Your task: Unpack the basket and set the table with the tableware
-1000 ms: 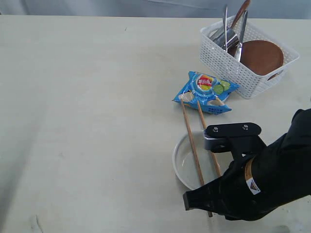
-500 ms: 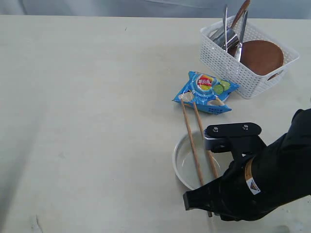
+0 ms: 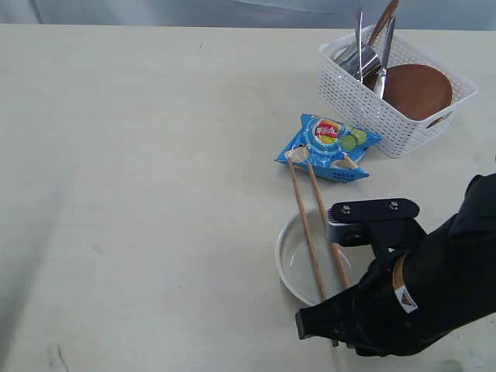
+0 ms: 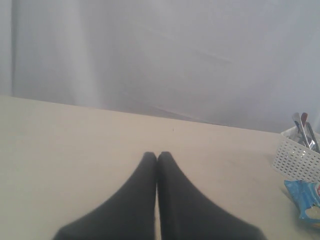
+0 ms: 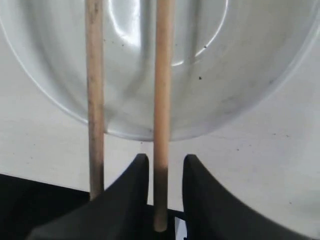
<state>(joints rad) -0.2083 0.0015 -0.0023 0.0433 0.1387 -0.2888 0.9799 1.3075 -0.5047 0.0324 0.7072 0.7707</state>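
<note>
Two wooden chopsticks (image 3: 308,225) lie side by side across the white bowl (image 3: 288,260), their far tips on the blue snack bag (image 3: 329,143). In the right wrist view my right gripper (image 5: 165,160) stands open at the bowl's (image 5: 225,90) near rim. One chopstick (image 5: 162,100) runs loose between its jaws with a gap on each side, the other (image 5: 94,100) lies outside them. The white basket (image 3: 349,97) at the back right holds the reddish-brown plate (image 3: 415,89), steel cup (image 3: 360,62), knife and fork (image 3: 385,46) and spoon (image 3: 385,19). My left gripper (image 4: 157,155) is shut and empty above bare table.
The black right arm (image 3: 434,287) covers the front right corner and part of the bowl. The left wrist view catches the basket (image 4: 295,155) and the snack bag (image 4: 305,197) off to one side. Pale tabletop (image 3: 139,178) stretches across the left.
The right gripper's jaws have parted and let go of the chopsticks. The right-hand chopstick has swung closer to the other one, both resting across the bowl.
</note>
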